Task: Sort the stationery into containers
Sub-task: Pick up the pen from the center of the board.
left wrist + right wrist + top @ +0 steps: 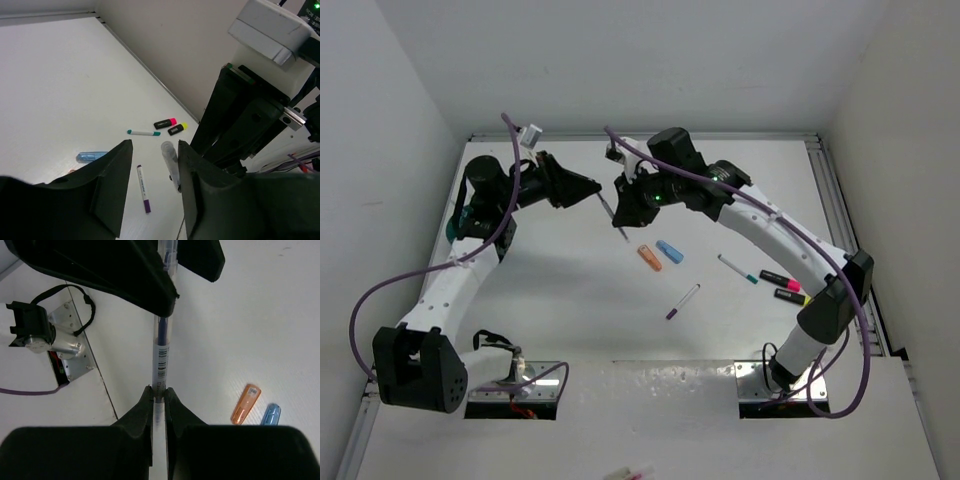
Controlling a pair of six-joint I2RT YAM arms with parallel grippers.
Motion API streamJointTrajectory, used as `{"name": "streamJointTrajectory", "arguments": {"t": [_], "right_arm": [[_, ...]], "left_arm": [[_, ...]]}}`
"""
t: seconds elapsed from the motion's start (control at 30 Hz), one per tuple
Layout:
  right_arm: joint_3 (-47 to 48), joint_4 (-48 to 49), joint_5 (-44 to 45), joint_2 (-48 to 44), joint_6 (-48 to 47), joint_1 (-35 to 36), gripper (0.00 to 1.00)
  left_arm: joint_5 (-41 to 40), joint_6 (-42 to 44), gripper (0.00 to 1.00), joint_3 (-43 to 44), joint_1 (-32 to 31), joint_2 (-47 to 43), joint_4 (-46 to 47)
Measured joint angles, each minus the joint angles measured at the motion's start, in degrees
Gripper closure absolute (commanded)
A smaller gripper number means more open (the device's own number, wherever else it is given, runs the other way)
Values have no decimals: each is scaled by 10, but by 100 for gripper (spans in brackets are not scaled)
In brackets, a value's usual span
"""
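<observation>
My right gripper (158, 390) is shut on a thin clear-grey pen (161, 360) with a barcode and holds it above the table, as the top view (617, 222) also shows. The pen's far end lies between the open fingers of my left gripper (155, 145), close to one finger (200, 170). On the table lie an orange highlighter (649, 257), a blue highlighter (670, 251), a purple-ended pen (683, 301), a teal-capped pen (737, 269), and black markers with a pink end (775, 277) and a yellow end (790, 295). A teal-green patch (454, 226) under the left arm may be the cup, which is mostly hidden.
Purple cables loop beside both arms. Metal base plates (515, 385) sit at the near edge. White walls close in on the table at the back and sides. A pink and pale item (632, 472) lies at the bottom edge of the top view.
</observation>
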Motion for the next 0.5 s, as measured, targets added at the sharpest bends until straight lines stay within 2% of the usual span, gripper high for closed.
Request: {"name": "streamJointTrajectory", "arguments": {"t": [0.03,0.13,0.2,0.27,0.3,0.37,0.43,0.5], "right_arm": [[1,0,1,4,0,3,100],[6,0,3,17,0,6,100],[8,0,5,26,-2,8,98],[8,0,7,30,-2,10,79],[9,-2,9,31,-1,10,53],[11,-7,16,31,1,12,30],[15,-14,26,31,-5,11,24],[16,-20,35,31,-8,7,23]], "left_arm": [[0,-2,66,0,-1,2,3],[3,-5,82,0,-2,3,8],[5,-8,100,0,-3,3,10],[9,-9,100,0,-3,3,8],[10,-8,100,0,-2,3,7],[9,0,100,0,4,1,1],[6,18,100,0,21,-3,-17],[-7,56,100,5,50,-14,-65]]}}
